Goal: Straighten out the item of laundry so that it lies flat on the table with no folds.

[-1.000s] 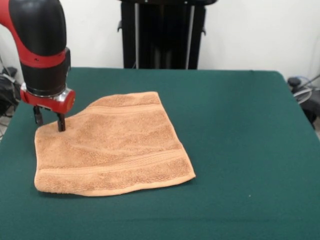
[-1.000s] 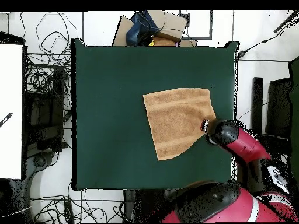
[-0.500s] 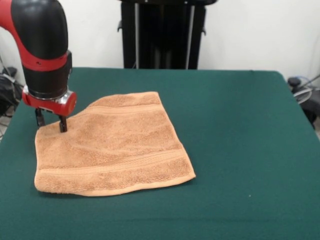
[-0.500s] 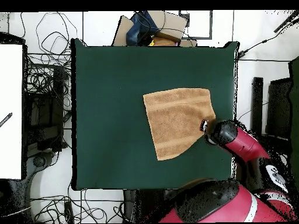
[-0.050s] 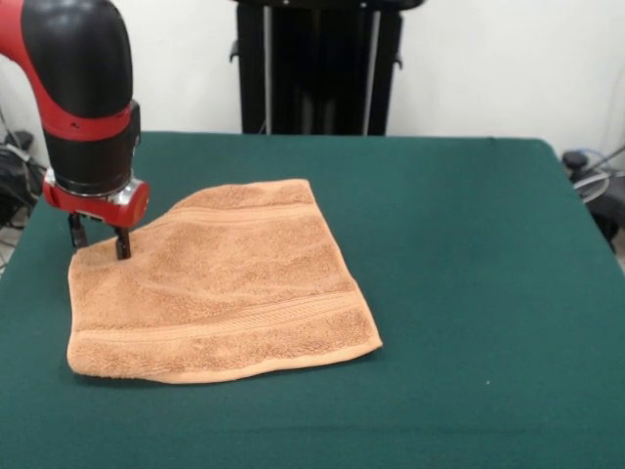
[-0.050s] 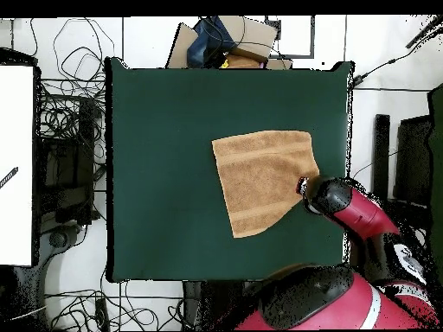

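Observation:
The item of laundry, an orange-tan towel (image 5: 220, 283), lies on the left part of the green table (image 5: 469, 293). Band stripes run near its near and far hems. Its far left side runs as a slanted edge instead of a square corner, and the cloth there looks slightly raised. My gripper (image 5: 98, 237) hovers at that slanted edge, open. One of its fingers (image 5: 122, 243) is over the cloth, the other just off it over the table. From overhead, the towel (image 6: 260, 180) sits right of centre with the gripper (image 6: 303, 186) at its right edge.
Cables and equipment (image 6: 73, 130) lie on the floor beside the table. A black stand (image 5: 317, 68) rises behind the table's far edge. Boxes and a bag (image 6: 225, 43) sit past one table end in the overhead view.
The gripper has come down a little toward the towel's slanted edge since a second ago. The towel has kept its shape and place.

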`<state>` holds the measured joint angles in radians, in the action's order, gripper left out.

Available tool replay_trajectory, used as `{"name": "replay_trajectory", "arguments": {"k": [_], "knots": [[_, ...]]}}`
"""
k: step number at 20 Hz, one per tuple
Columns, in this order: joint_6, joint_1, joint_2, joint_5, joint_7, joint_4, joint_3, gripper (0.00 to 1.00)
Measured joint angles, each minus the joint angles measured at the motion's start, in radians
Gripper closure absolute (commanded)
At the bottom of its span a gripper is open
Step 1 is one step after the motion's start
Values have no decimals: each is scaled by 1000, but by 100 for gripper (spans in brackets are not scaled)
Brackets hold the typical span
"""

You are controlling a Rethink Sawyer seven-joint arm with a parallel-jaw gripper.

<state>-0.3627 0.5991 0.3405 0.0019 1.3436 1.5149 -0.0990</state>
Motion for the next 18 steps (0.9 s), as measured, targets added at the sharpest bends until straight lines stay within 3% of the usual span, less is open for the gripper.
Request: {"name": "replay_trajectory", "arguments": {"k": [9, 10, 18], "knots": [[-1, -1, -3, 0, 0, -4, -1, 0], [-1, -8, -6, 0, 0, -8, -5, 100], [-1, -34, -15, 0, 0, -22, -19, 100]]}}
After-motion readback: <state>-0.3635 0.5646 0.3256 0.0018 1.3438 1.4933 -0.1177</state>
